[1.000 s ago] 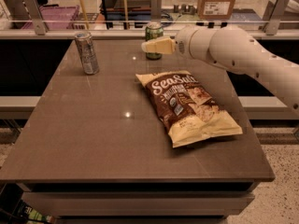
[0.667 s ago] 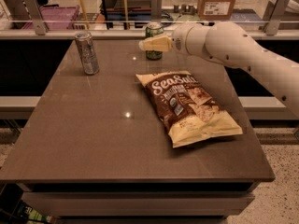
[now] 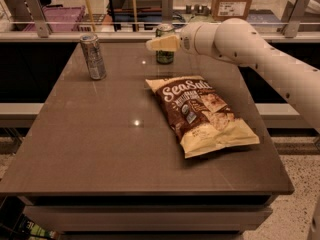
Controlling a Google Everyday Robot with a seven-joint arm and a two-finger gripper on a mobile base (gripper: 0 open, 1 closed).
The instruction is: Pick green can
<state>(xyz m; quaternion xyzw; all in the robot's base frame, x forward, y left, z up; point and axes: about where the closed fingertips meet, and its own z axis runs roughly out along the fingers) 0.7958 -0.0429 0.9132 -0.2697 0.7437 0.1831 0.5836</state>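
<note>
The green can (image 3: 165, 57) stands upright near the far edge of the brown table (image 3: 100, 134), right of centre. Its silver top rim shows above my gripper. My gripper (image 3: 161, 43) reaches in from the right on the white arm (image 3: 240, 44). It is at the can's height and covers the can's upper middle. Whether it touches the can I cannot tell.
A taller slim silver-grey can (image 3: 93, 56) stands at the far left of the table. A brown and cream chip bag (image 3: 202, 115) lies flat right of centre, in front of the green can. A glass rail with metal posts (image 3: 39, 9) runs behind the table.
My gripper and arm have shifted slightly left, further across the front of the green can. The cans and the bag have not moved.
</note>
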